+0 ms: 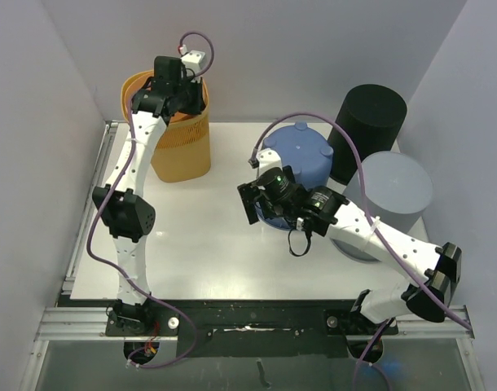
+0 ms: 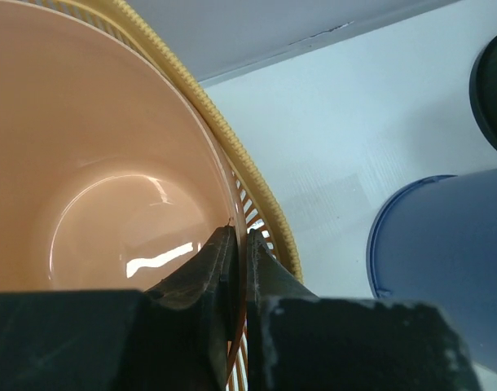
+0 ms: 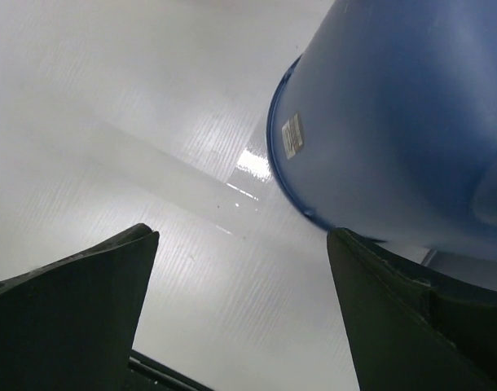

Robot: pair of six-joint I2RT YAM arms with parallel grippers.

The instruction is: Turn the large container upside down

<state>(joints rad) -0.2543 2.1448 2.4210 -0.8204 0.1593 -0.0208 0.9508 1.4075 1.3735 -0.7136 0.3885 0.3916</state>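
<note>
On the table, five containers: left claw clamps the rim of the orange one inside the basket, right claw gapes beside blue bucket.

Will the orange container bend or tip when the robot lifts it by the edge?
Probably light: the container is empty, with thin smooth walls. It may flex a little, since the left tool pinches only one thin spot. It is tall and held at one side, so it will likely tilt when lifted.

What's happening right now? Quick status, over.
Left gripper shut on the orange container rim. Right gripper open, beside the blue container. Orange one upright, mouth up, not yet turned.
</note>
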